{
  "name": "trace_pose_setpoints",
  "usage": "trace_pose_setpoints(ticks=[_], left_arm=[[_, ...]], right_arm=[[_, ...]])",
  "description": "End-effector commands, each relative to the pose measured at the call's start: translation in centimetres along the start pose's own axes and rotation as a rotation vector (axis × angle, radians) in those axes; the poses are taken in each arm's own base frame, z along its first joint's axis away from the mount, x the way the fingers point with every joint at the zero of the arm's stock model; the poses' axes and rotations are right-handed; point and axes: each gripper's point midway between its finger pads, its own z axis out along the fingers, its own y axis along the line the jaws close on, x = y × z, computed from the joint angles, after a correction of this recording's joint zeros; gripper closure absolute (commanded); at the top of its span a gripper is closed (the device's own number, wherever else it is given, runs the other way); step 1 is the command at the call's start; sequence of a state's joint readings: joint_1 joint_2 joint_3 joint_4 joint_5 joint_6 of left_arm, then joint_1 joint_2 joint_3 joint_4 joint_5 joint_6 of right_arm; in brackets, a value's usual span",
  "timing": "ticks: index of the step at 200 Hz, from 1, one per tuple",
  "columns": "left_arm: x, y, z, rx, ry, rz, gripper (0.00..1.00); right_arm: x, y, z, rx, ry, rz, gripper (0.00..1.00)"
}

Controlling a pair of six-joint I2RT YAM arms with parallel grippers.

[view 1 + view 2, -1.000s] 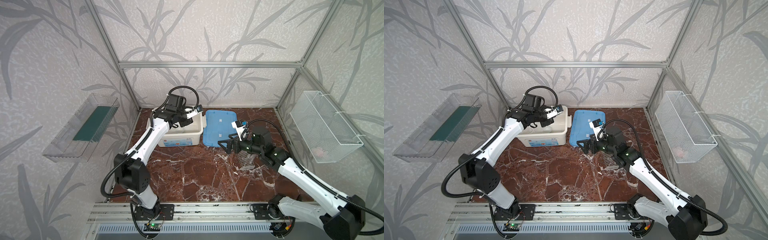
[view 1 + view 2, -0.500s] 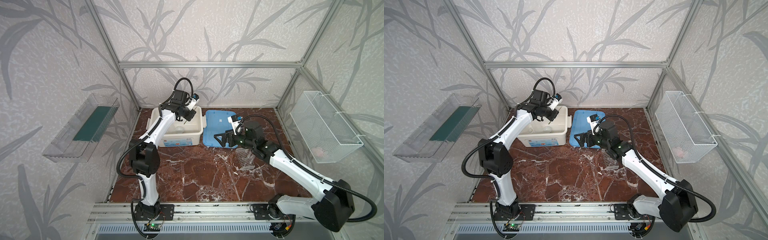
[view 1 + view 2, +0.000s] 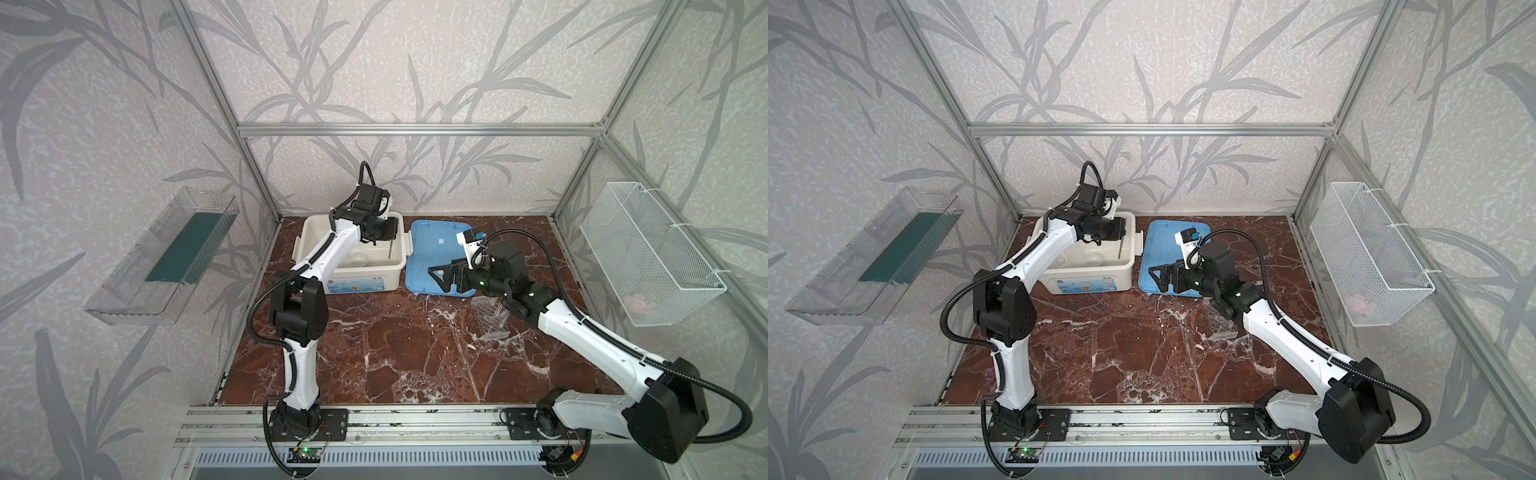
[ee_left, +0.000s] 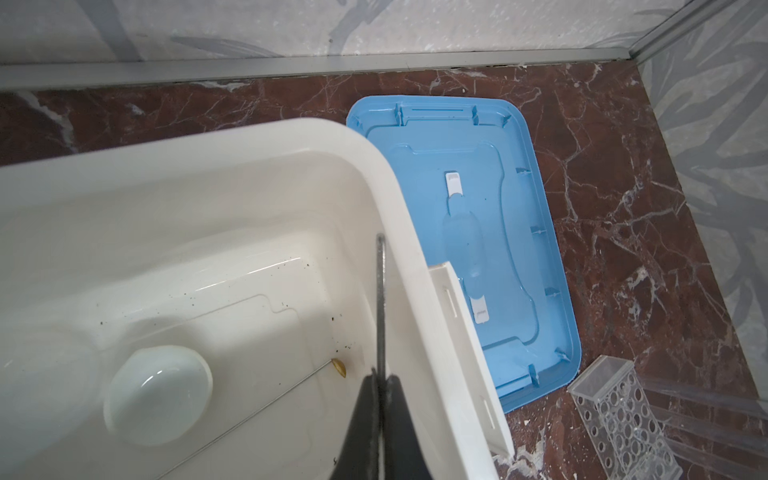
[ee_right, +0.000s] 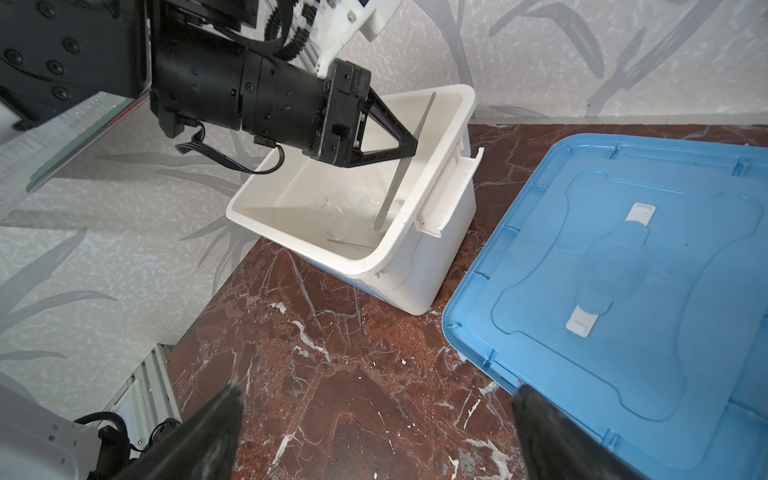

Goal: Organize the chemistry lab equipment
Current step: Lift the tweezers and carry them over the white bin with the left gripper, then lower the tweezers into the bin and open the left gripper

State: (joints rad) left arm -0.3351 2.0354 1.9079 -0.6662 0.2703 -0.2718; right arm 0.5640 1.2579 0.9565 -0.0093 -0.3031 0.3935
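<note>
At a top view's centre, the big white plastic bin (image 3: 357,277) is sitting under the left gripper (image 5: 411,147), which is clamping tight on a thin grey rod (image 5: 397,187) dangling inside it; the right gripper (image 3: 436,278) is hovering wide open, empty

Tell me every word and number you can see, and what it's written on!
No text here is clear enough to read.
Sticker on the front of the white bin: a red patch and tiny print, too small to read.
Blue-and-white tag on the right arm's camera mount: too blurred to read.
Blue lid: no writing shows.
</note>
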Motion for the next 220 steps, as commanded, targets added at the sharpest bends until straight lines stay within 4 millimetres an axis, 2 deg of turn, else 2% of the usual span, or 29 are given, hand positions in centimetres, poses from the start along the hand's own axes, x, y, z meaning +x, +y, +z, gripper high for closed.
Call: trace_pose_setpoints(ticks=[1,55,185,220], left_arm=[[0.6,-0.3,1.5,-0.035,0.029,-0.105,1.00],[1.4,-0.4,4.4,0.041,0.055,-0.161,1.00],[4.9,4.2,10.1,0.001,0.058,-0.205,1.00],[5.2,4.0,10.8,0.035,0.051,-0.197,1.00]], right_arm=[[-0.5,0.2,-0.2,-0.006,-0.038,0.013,0.01],[0.3,-0.3,0.0,-0.001,-0.033,0.041,0.01],[0.8,-0.3,0.3,-0.004,-0.007,0.027,0.01],[1.1,-0.5,0.2,0.007,0.000,0.020,0.01]])
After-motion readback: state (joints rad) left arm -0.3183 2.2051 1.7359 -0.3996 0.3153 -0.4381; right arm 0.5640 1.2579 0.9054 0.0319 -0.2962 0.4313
